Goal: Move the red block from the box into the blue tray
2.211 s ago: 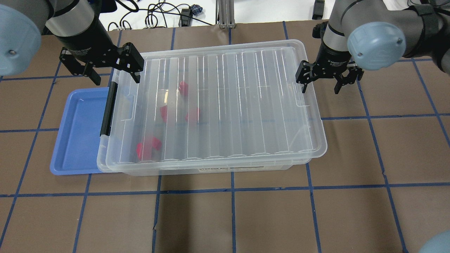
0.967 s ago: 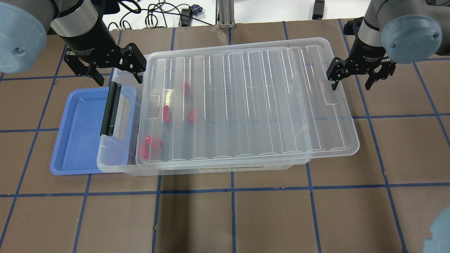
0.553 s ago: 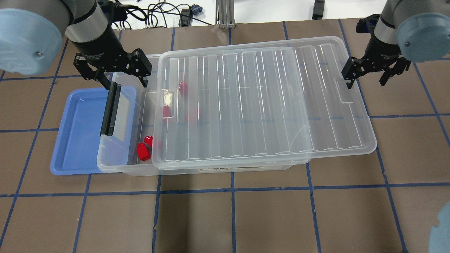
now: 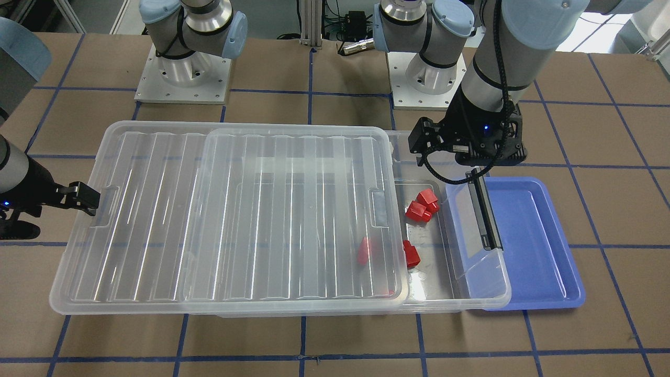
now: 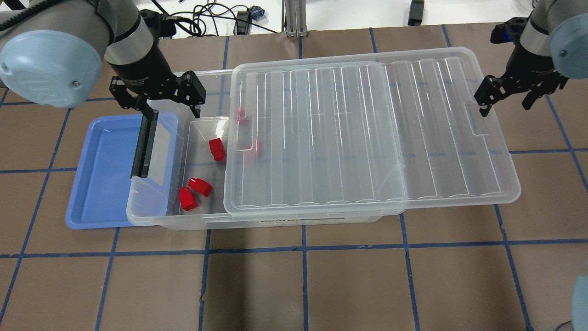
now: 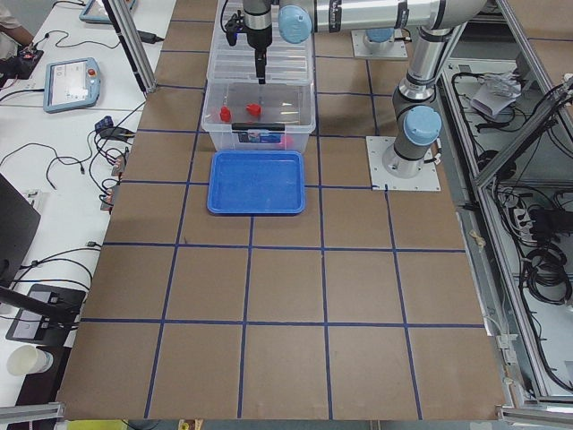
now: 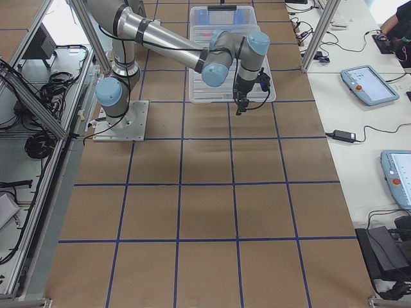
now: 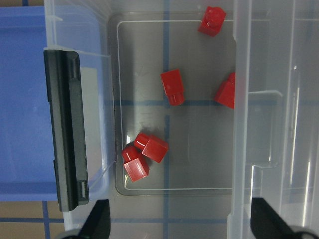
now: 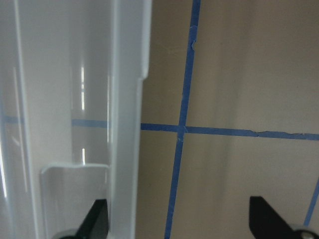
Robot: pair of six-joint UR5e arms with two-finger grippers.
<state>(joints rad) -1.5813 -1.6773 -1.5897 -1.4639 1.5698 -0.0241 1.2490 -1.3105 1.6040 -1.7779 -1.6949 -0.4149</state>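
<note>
The clear box (image 5: pixel 138 207) lies mid-table with its ribbed lid (image 5: pixel 367 138) slid off toward the right. Three red blocks (image 5: pixel 216 149) lie uncovered at the box's left end, and two more show through the lid. In the left wrist view a red block (image 8: pixel 172 85) lies near the middle of the box floor. The blue tray (image 5: pixel 98 174) sits under the box's latch end (image 5: pixel 142 142). My left gripper (image 5: pixel 156 99) is open and empty above the box's far left corner. My right gripper (image 5: pixel 505 94) is open, with the lid's right rim (image 9: pixel 127 124) between its fingers.
Brown table with blue tape grid lines. Cables and a metal post (image 5: pixel 294 18) lie beyond the far edge. The lid overhangs the box on the right (image 4: pixel 78 251). The arm bases (image 4: pixel 183 78) stand at the table's robot side.
The lid has slid further right along with my right gripper, uncovering three red blocks. My left gripper has moved lower over the box's open end.
</note>
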